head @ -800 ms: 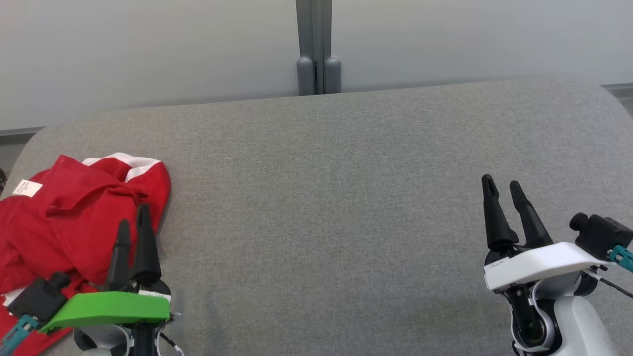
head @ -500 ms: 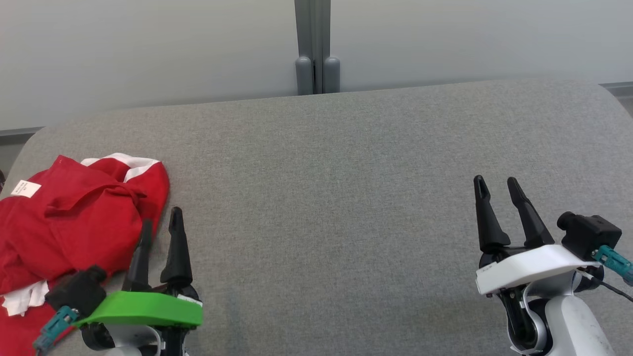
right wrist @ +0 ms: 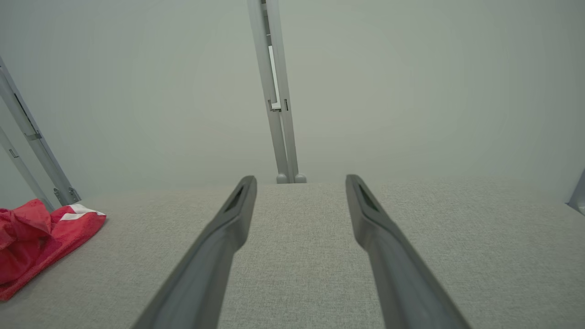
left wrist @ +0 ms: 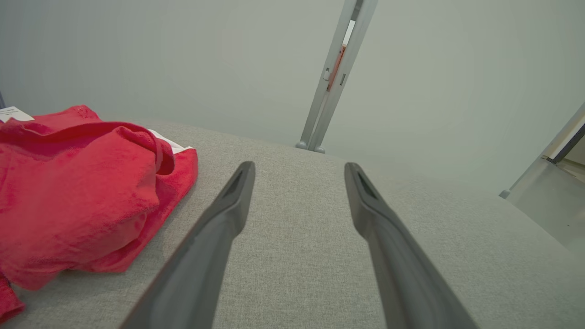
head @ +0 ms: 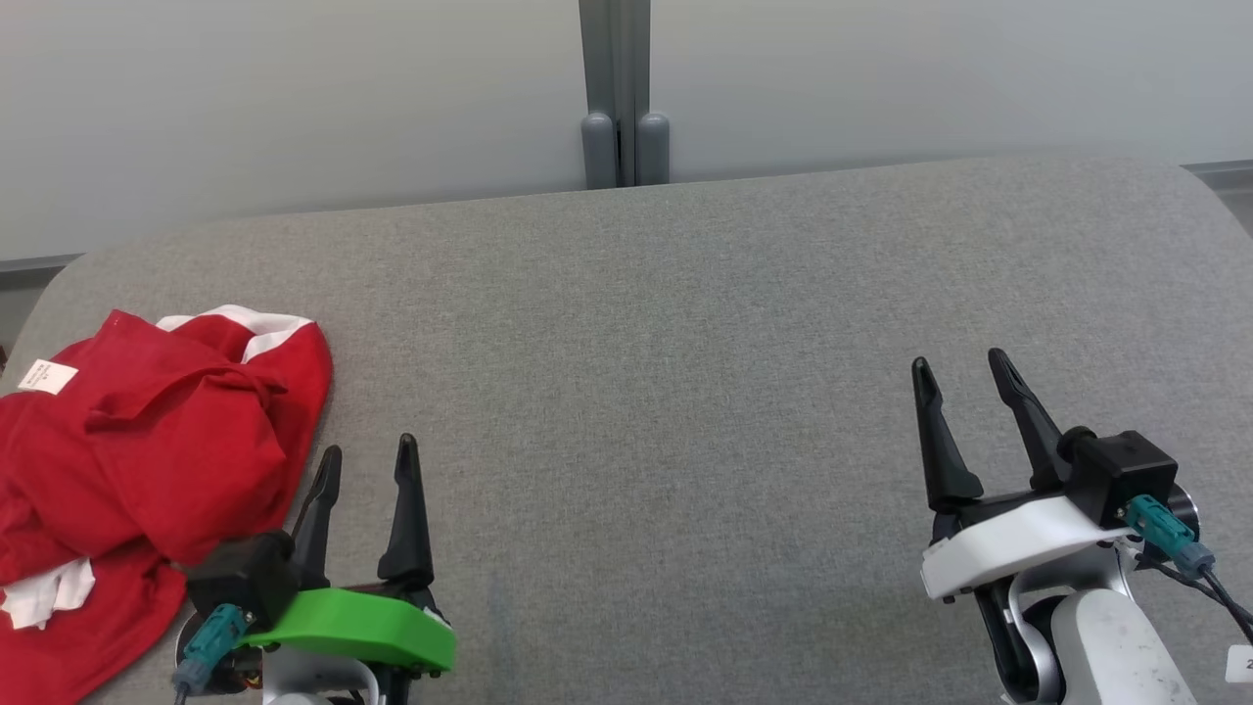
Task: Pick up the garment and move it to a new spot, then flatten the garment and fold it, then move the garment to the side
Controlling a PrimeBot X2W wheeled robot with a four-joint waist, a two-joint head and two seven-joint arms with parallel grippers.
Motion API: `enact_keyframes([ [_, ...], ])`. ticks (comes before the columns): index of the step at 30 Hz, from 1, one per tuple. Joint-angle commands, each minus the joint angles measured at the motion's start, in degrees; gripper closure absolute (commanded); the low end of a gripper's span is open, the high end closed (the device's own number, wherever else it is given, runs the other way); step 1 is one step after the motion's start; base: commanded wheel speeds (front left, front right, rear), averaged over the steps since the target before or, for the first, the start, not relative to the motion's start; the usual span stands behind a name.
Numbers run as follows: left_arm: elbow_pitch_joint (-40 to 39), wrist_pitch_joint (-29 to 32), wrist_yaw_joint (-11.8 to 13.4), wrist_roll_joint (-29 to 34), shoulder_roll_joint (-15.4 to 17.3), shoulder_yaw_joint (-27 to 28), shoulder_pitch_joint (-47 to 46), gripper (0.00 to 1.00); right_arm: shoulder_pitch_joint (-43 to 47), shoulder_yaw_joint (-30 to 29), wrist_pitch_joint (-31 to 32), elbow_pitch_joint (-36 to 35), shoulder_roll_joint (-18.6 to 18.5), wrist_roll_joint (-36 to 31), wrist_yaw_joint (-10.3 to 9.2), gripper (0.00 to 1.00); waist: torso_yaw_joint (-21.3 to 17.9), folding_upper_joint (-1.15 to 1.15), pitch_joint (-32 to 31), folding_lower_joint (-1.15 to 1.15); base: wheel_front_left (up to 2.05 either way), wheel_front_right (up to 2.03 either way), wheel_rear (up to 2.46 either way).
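Looking down from the head camera, you find the garment (head: 147, 421) crumpled in a red heap at the left edge of the frame, lying on the grey pad (head: 685, 343). White trim (head: 256, 331) shows along its upper edge, and a small white tag (head: 47, 375) sits at its upper left corner. Your left gripper (head: 369, 446) is at the lower left, just right of the heap, its fingers spread and holding nothing. In the left wrist view both fingers lie over bare pad, with the garment to the left and clear of the tips. Your right gripper (head: 959, 360) is at the lower right, well apart from the garment, its fingers also spread and empty over bare pad. A grey post (head: 617, 88) stands at the top centre, behind the pad's far edge.
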Motion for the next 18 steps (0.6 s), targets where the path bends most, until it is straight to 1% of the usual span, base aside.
enact_keyframes([
  [1, -0.4, -0.6, 0.7, 2.0, 0.8, -0.9, -0.2, 0.00, -0.6, 0.3, -0.7, -0.4, -0.3, -2.2, 0.13, 0.00, 0.0, 0.00, 0.0, 0.00, 0.00, 0.00, 0.00],
  [6, -0.1, -1.4, 3.0, 4.9, 1.7, -3.0, -0.3, 0.00, -0.8, 0.4, -1.4, -0.5, -0.3, -6.0, 0.14, 0.00, -0.1, 0.00, 0.1, 0.00, 0.00, 0.00, 0.00],
  [12, 0.4, -2.2, 5.0, 8.0, 2.7, -5.2, -0.9, 0.00, -0.8, 0.9, -2.2, -1.0, -0.3, -9.6, 0.14, 0.00, -0.1, 0.00, 0.2, 0.00, 0.00, 0.00, 0.00],
  [16, 0.2, -2.7, 5.0, 7.4, 2.1, -5.2, -0.9, 0.00, -0.9, 1.2, -2.7, -1.4, -0.3, -10.8, 0.14, 0.00, -0.1, 0.00, 0.4, 0.00, 0.00, 0.00, 0.00],
  [18, 0.0, -3.0, 4.7, 8.3, 2.0, -5.1, -1.0, 0.00, -0.9, 1.3, -3.0, -1.7, -0.3, -10.8, 0.10, 0.00, 0.0, 0.00, 0.4, 0.00, 0.00, 0.00, 0.00],
])
